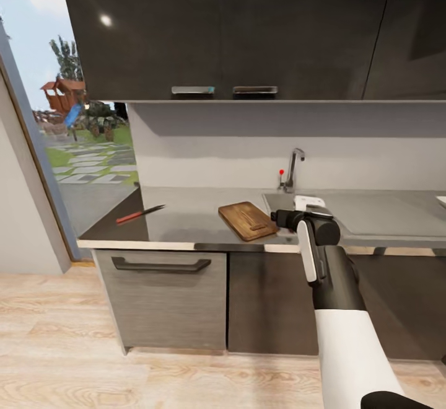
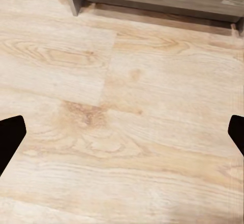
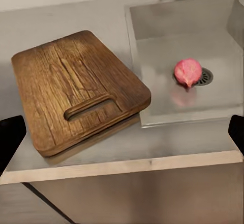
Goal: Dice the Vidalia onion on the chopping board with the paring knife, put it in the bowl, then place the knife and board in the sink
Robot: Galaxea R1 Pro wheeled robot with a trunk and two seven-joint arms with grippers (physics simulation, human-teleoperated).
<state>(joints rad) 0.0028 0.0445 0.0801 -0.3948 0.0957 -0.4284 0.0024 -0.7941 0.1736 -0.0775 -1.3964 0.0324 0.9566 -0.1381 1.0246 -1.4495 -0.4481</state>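
Nothing done yet: small pinkish-red Vidalia onion (image 3: pixel 188 72) lies in the rectangular steel sink (image 3: pixel 152 56) (by the drain); I hold both tools released, empty.

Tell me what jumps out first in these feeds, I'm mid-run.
The pinkish Vidalia onion sits by the round drain in the sink. The brown chopping board lies on the countertop beside the sink, one corner jutting over the basin. The red-handled paring knife lies far off near the counter's left end.
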